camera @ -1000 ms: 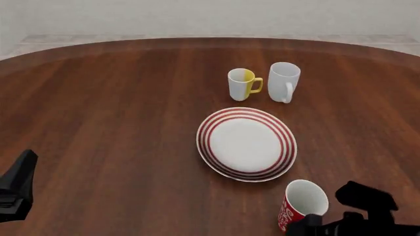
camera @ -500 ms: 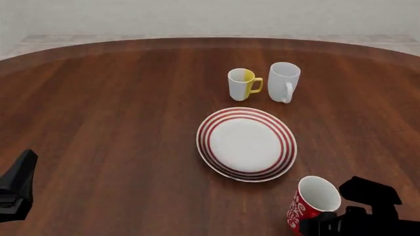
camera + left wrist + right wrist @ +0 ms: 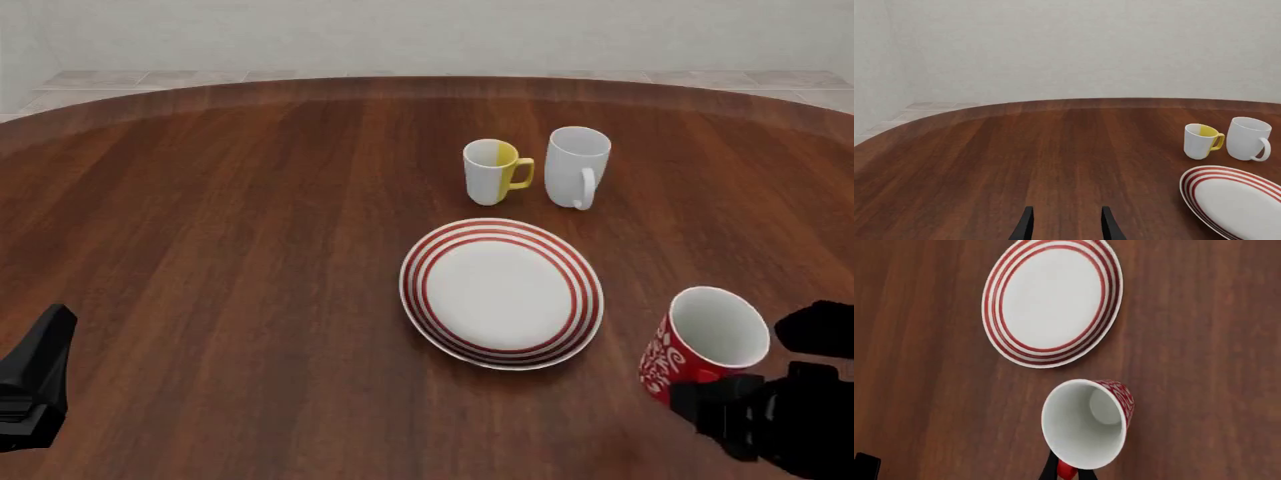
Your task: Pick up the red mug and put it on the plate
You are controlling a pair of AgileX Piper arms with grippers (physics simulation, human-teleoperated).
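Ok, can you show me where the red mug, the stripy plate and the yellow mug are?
red mug (image 3: 663, 366), front view, on its red lettered side.
plate (image 3: 502, 292), front view, on its bare white middle.
white-and-yellow mug (image 3: 486, 172), front view, on the white side of its body.

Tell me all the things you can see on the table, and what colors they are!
Red mug: one, glossy red with white lettering, white inside, lifted near the table's front right, right of the plate.
Plate: one, white with red rings round the rim, middle of the table, nothing on it.
White-and-yellow mug: one, upright behind the plate.
White mug: one, plain white, just right of the yellow one.
Table: one, dark brown wood.
Left hand: black, open, holding nothing, low at the front left.
Right hand: black, shut on the red mug's handle.
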